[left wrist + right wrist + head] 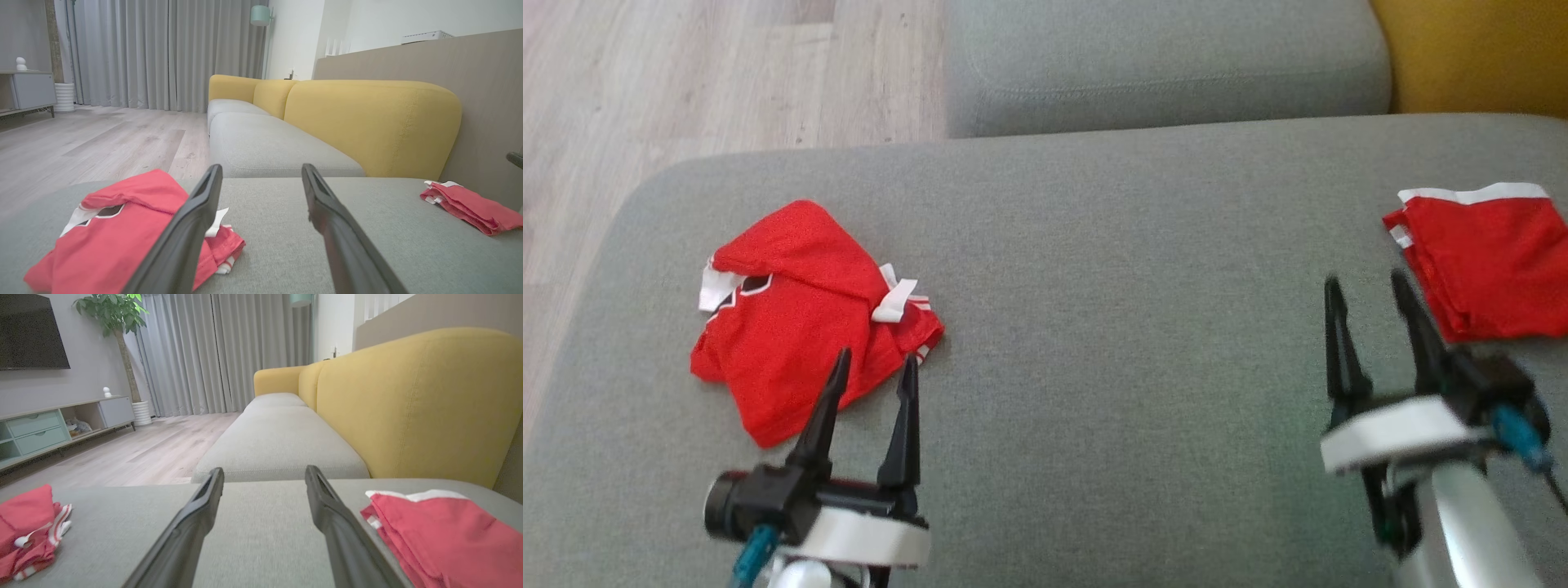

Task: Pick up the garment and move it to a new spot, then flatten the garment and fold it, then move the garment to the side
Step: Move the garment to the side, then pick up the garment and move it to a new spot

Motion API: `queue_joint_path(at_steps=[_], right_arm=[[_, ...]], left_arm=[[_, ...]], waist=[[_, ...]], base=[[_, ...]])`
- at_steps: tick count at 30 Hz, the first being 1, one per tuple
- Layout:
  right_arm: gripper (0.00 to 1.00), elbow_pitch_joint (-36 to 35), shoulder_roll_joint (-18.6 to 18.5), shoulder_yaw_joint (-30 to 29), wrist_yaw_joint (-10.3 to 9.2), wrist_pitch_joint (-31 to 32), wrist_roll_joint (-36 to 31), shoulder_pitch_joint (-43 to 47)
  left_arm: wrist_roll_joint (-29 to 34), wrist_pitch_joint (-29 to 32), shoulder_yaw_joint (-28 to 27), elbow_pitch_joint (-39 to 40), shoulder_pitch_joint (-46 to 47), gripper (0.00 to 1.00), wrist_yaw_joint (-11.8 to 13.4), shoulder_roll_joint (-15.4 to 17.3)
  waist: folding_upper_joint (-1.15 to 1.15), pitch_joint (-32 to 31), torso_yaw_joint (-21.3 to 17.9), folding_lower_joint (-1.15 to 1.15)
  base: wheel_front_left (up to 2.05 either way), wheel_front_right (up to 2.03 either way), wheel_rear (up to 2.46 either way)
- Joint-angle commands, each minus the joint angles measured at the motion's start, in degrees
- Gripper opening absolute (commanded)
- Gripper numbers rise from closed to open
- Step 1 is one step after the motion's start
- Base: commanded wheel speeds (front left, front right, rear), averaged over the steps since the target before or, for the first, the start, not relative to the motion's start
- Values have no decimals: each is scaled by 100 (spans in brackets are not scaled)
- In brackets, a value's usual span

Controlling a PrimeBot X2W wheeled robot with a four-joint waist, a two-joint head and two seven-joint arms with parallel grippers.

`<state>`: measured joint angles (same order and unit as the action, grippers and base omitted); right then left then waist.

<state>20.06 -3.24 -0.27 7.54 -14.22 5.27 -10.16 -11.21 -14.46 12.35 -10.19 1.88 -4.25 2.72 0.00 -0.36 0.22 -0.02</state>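
A folded red garment (1490, 261) with white trim lies flat at the right edge of the grey cushion (1127, 269); it also shows as the folded garment (441, 526) and, small, as the folded garment (470, 204). My right gripper (1365, 279) is open just left of it with nothing between its fingers, and my right gripper (264, 468) frames bare cushion. A crumpled red jersey (792, 318) lies at the left. My left gripper (876, 357) hovers open at its near right edge. In the left wrist view my left gripper (261, 166) has the jersey (114, 237) beside its left finger.
The cushion's left edge drops to a wooden floor (686, 82). A second grey seat cushion (1168, 65) lies beyond, with a yellow backrest (367, 122) along the right. A TV console (49, 424) and a potted plant (118, 318) stand across the room.
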Motion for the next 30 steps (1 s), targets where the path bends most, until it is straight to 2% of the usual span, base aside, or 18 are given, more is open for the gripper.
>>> queue_joint_path(at_steps=[1,9,18,23,30], right_arm=[[100,-292,30,191,-5,-69,151,-22],[100,-563,34,477,-5,-76,418,608],[100,-641,35,577,-5,-77,835,738],[100,-749,35,692,-5,-77,830,780],[100,-823,35,992,-5,-77,859,956]], left_arm=[[-2,-54,-256,220,95,100,42,16],[-29,-54,-289,197,-148,100,62,16],[-51,-54,-277,201,-160,100,83,16],[61,-54,-315,153,-161,100,138,16],[174,-54,-445,76,-278,100,100,16]], waist=[[0,-38,-17,2],[0,-82,-27,2],[0,-139,75,2],[0,-207,359,2],[0,-380,1005,2]], base=[[0,0,0],[0,0,0],[0,0,0],[0,0,0],[0,0,0]])
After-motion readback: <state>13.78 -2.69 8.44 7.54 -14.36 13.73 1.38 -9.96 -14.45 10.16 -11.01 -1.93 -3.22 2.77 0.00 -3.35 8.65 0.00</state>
